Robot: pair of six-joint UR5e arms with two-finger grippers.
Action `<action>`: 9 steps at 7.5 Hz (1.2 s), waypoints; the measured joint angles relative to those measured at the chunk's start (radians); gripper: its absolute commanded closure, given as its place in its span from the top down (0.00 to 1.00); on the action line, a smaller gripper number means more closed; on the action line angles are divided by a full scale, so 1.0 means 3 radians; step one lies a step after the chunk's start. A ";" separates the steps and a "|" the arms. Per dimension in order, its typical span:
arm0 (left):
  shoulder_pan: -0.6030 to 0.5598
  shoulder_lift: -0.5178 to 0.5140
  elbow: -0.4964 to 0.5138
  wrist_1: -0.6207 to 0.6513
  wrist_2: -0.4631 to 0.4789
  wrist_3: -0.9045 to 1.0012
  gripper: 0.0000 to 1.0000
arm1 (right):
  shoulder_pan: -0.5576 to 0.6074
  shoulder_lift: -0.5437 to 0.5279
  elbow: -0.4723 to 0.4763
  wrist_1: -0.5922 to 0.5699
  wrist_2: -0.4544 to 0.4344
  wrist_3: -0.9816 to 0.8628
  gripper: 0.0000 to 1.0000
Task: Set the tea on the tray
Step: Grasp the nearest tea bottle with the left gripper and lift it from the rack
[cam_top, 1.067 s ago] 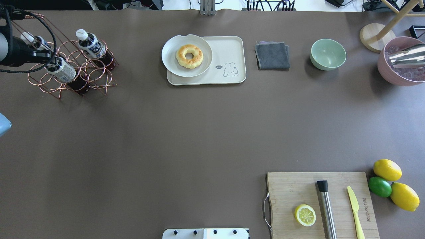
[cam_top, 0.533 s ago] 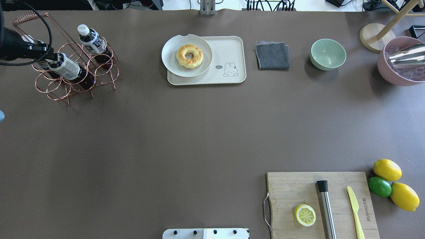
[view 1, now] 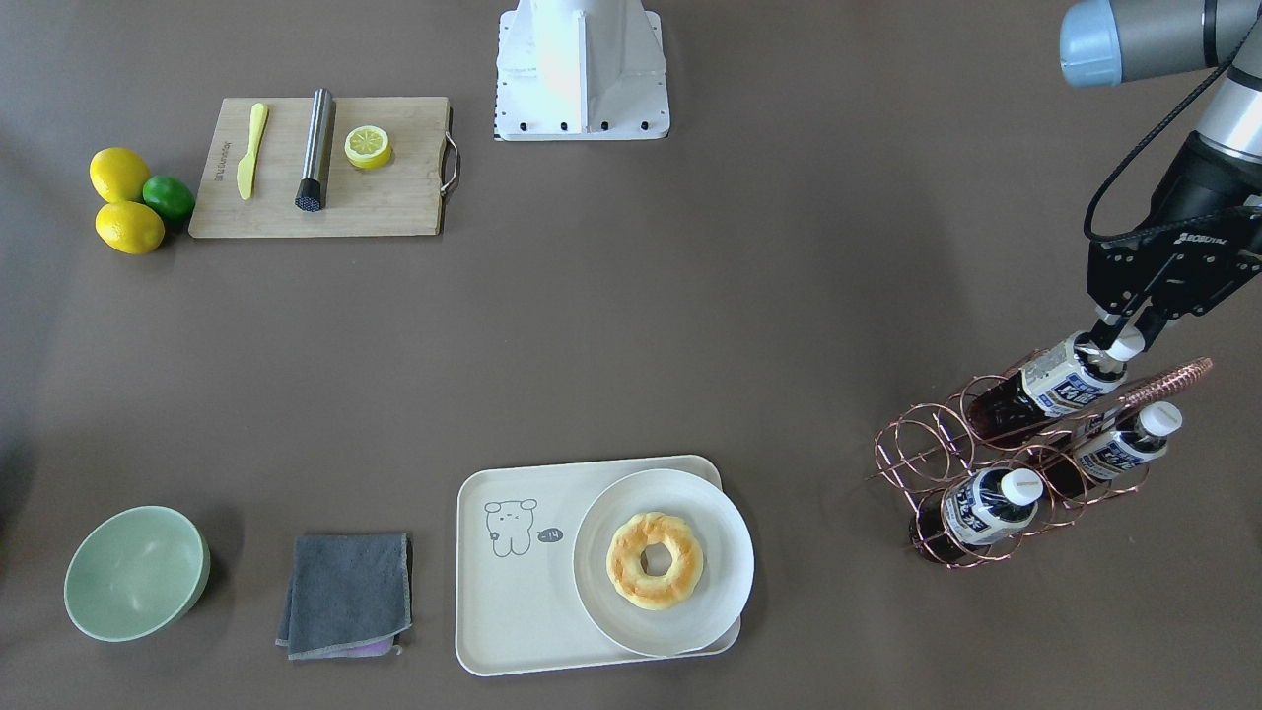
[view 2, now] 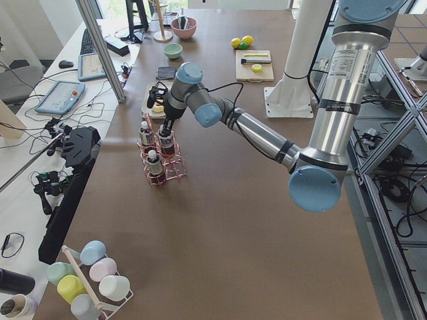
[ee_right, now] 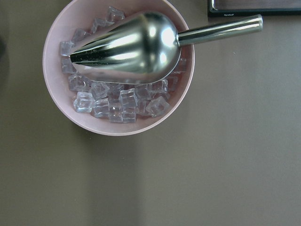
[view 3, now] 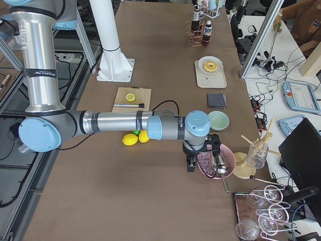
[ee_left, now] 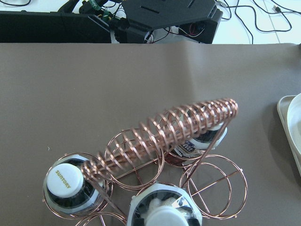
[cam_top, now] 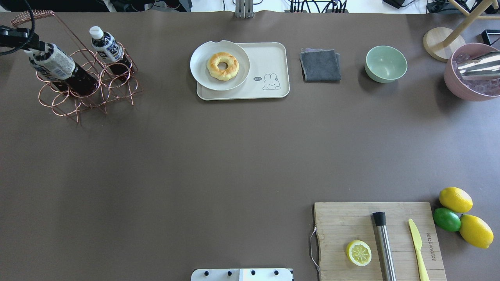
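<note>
The tea [view 1: 1060, 383] is gripped at its white cap by the left tool [view 1: 1121, 337], with the fingers closed in on either side of the neck. The bottle is held tilted over the copper rack [view 1: 961, 463], its dark lower end down among the wire rings. Whether it is fully clear of them cannot be told. Two other bottles [view 1: 986, 505] are seated in the rack.

So the pick is judged to be under way, and no more than that. The tray [view 1: 513, 611] lies well apart from the rack and no bottle is on it. One half is taken up by a plate [view 1: 725, 503] with a doughnut [view 1: 654, 559]. The half with the bear drawing is bare, and a landing spot is offered there. The lift-out, the carry and the set-down are all left to be done.

The right tool [view 3: 200, 153] is held over a pink bowl [ee_right: 117, 130] of ice with a steel scoop [ee_right: 131, 47]. It is fully open.

The counter [cam_top: 218, 156] is covered in matte brown, flat and bare through the middle. Along its edges a grey cloth [cam_top: 320, 65], a green bowl [cam_top: 386, 63] and a wooden board [cam_top: 343, 218] are laid out. Around it a lab room is seen, with side benches strewn with cables and screens, pastel cups [view 2: 93, 277] at one end and glasses [view 3: 261, 221] at the other.
</note>
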 measured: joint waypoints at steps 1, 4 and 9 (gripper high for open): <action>-0.0119 -0.0077 -0.0091 0.0269 -0.0001 0.0223 0.00 | 0.0000 -0.0004 0.0000 0.0000 0.0000 0.0000 1.00; -0.0268 -0.0354 -0.0416 0.1017 0.0011 0.0483 0.00 | 0.0000 -0.0010 0.0003 0.0000 0.0005 0.0005 1.00; 0.0067 -0.0442 -0.0795 0.1470 0.0075 0.0373 0.00 | 0.0000 -0.0003 0.0004 0.0000 0.0000 0.0005 1.00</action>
